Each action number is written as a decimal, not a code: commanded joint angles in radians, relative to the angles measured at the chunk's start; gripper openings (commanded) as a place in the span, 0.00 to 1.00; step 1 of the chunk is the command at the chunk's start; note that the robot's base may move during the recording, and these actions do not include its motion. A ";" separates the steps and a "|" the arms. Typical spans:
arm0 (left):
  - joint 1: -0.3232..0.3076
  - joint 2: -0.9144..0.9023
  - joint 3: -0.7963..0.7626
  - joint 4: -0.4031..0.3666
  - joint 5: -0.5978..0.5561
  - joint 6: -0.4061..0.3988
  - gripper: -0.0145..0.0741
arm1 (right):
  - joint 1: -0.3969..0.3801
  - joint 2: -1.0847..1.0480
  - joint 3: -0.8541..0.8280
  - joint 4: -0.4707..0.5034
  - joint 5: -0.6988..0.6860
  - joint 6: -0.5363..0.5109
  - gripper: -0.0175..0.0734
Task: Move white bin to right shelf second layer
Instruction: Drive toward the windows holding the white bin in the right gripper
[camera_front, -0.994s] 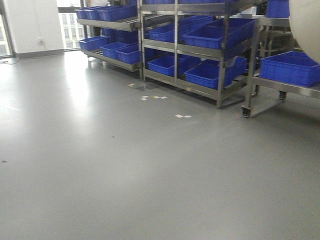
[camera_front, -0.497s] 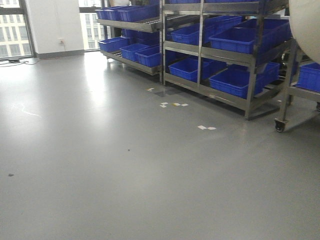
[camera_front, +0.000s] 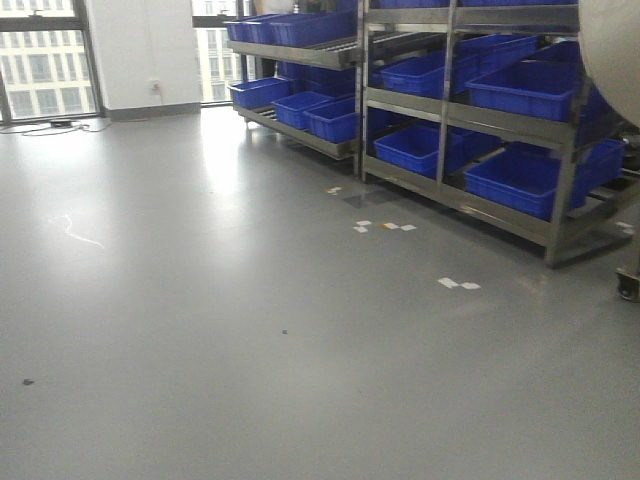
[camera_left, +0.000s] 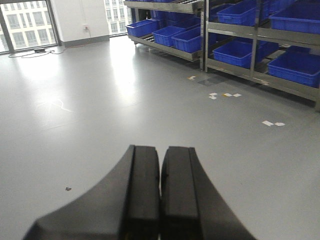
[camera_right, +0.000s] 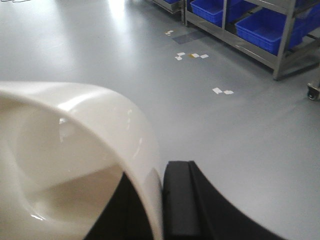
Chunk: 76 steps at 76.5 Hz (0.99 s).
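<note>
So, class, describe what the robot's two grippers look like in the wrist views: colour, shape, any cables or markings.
The left gripper has two matte black fingers, broad and flat-topped, with straight inner faces and outer sides curving outward toward the base. The right gripper shows the same black finger. No cables or markings are visible on either; the arms are out of view.
</note>
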 joint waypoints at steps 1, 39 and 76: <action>-0.006 -0.014 0.037 0.000 -0.087 -0.005 0.26 | -0.006 0.006 -0.031 -0.008 -0.105 -0.002 0.25; -0.006 -0.014 0.037 0.000 -0.087 -0.005 0.26 | -0.006 0.006 -0.031 -0.008 -0.105 -0.002 0.25; -0.006 -0.014 0.037 0.000 -0.087 -0.005 0.26 | -0.006 0.006 -0.031 -0.008 -0.105 -0.002 0.25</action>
